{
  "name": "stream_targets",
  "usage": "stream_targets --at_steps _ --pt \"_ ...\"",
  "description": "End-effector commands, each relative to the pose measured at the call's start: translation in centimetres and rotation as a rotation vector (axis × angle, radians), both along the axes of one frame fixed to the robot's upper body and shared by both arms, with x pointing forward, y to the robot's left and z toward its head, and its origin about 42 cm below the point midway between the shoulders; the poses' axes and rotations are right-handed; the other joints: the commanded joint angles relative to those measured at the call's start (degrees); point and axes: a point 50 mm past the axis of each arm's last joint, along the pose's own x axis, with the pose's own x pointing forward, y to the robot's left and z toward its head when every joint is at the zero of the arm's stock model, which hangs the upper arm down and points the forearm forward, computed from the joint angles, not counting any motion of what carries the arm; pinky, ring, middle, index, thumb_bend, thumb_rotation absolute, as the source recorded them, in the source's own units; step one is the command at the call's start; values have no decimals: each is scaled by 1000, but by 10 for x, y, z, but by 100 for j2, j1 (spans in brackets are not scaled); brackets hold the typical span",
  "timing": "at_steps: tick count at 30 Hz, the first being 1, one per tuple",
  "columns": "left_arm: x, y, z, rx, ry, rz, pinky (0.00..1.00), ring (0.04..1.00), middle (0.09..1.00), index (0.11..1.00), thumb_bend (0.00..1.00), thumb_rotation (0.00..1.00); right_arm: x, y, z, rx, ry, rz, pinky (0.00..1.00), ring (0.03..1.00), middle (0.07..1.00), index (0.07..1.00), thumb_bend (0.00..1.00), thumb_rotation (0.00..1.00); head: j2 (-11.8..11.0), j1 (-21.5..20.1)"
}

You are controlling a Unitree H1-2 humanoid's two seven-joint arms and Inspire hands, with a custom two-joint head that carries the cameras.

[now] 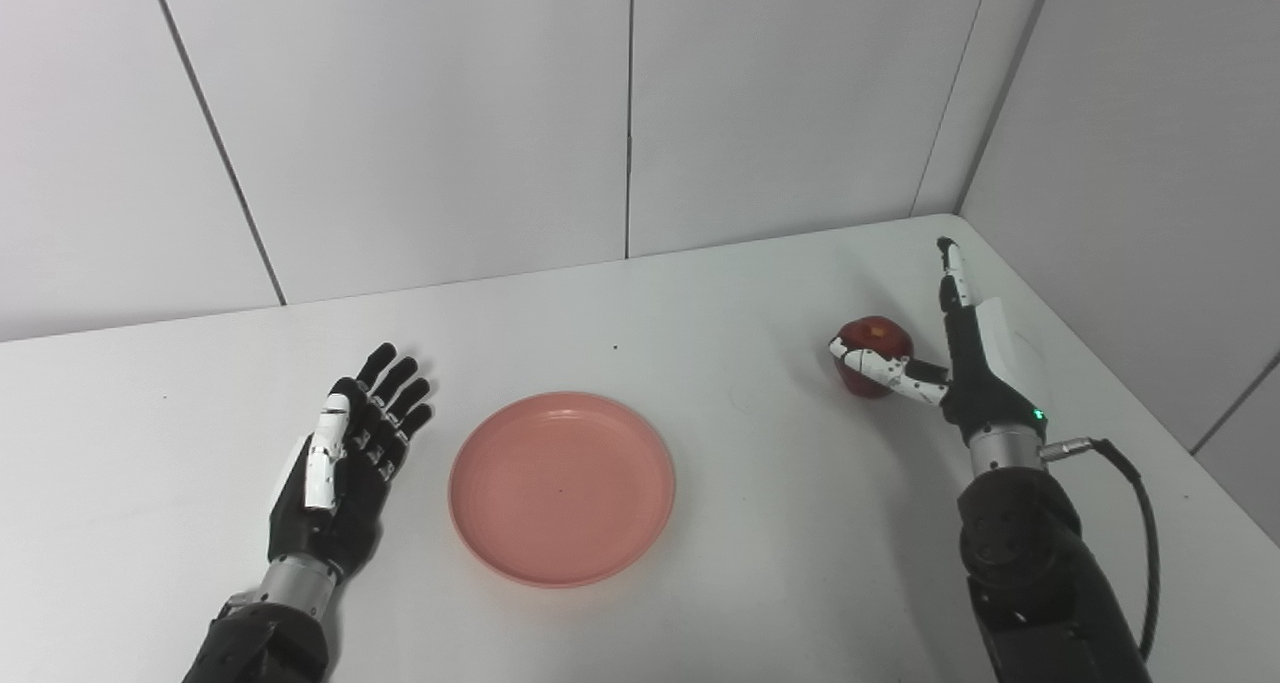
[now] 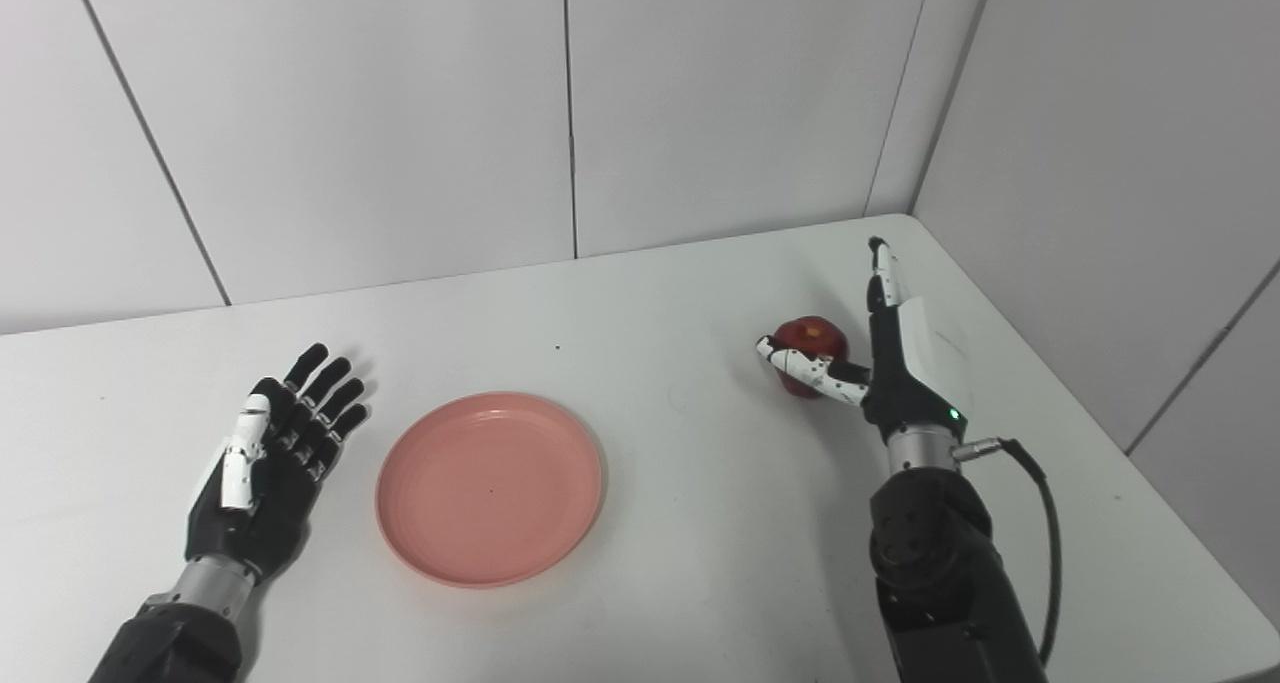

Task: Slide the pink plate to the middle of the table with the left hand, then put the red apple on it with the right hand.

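No readable text, label, brand, number or sign was found in either view. The pink plate [image 1: 561,486] was plain, the red apple [image 1: 876,353] bore no sticker that could be made out, and the white table [image 1: 700,303] and the wall panels [image 1: 420,113] carried no print. The left hand [image 1: 345,458] and the right hand [image 1: 960,353] showed no lettering; small dark specks on the white finger covers were too small to read as characters. A small green light [image 1: 1039,415] glowed at the right wrist, with no legible marking beside it.
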Motion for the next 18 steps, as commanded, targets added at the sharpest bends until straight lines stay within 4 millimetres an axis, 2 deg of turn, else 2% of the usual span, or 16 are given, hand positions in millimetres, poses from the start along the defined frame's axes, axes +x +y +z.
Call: stream_targets --at_steps 1,18 --pt "-10 13 -24 33 103 23 941 933 936 920 360 1000 7 0 16 -23 -82 17 788 912 977 1000 1000 591 -6 -8" --pt "-10 18 -21 34 99 18 939 934 940 921 360 1000 25 5 5 11 -44 0 789 901 960 997 1000 542 93 -7"
